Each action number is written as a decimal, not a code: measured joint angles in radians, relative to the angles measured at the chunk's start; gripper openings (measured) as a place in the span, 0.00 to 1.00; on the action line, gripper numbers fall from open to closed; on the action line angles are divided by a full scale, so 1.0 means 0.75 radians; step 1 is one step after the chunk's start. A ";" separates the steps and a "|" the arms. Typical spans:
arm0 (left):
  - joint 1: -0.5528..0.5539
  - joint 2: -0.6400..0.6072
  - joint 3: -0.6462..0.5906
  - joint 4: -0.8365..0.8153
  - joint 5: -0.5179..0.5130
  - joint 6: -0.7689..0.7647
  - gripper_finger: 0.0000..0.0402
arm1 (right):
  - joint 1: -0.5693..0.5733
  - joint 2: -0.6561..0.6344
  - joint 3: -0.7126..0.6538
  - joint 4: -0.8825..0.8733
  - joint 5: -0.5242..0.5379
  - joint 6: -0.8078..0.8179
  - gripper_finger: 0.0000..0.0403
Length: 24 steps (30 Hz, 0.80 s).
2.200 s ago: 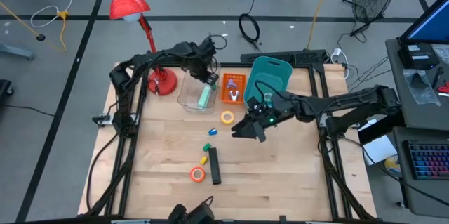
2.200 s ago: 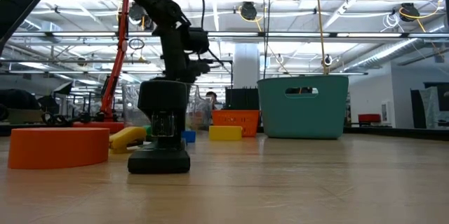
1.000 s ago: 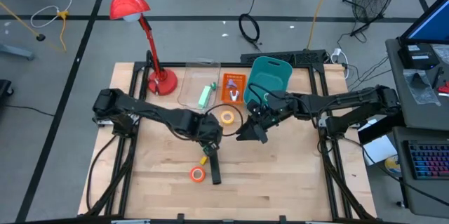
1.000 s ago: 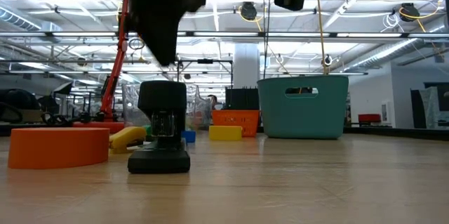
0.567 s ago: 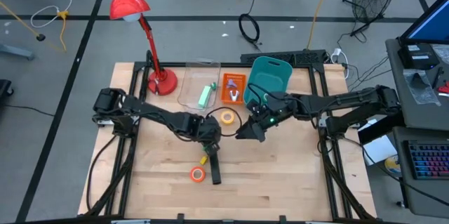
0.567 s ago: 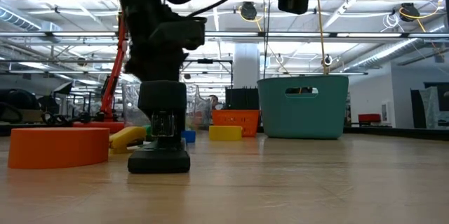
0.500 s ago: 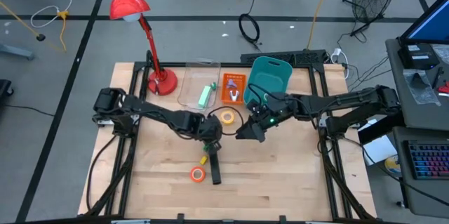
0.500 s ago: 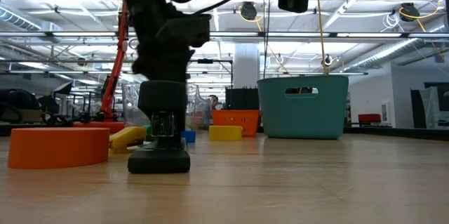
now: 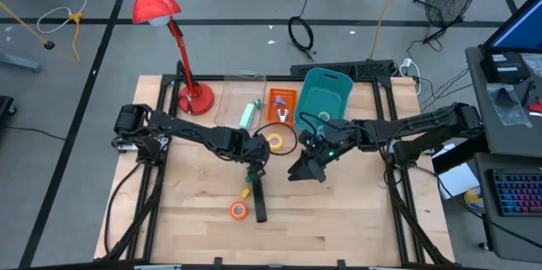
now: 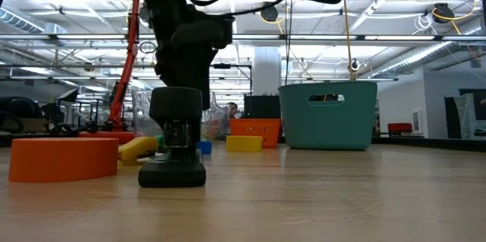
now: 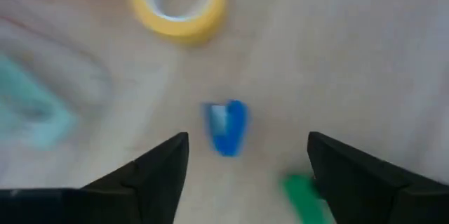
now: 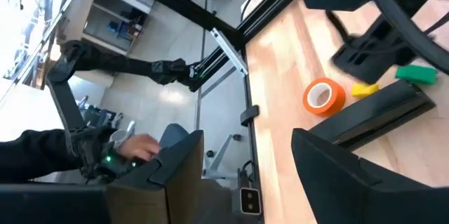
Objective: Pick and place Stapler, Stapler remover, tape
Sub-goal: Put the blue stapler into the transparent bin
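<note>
Blue piece: we see a small blue piece on the wooden table, lying free.
Left gripper: fingers apart, hovering over it.
Neighbours: yellow tape ring near; long black stapler beside.
Right gripper: fingers apart, mid-table.

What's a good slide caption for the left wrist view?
Open left gripper hovers above the blue piece, yellow tape beyond.

Black stapler flat on table, orange tape beside — yellow tape apart
</note>
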 joint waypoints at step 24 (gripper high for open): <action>-0.063 0.180 -0.004 -0.052 -0.099 0.179 0.57 | -0.001 0.000 0.000 -0.012 0.011 -0.068 0.52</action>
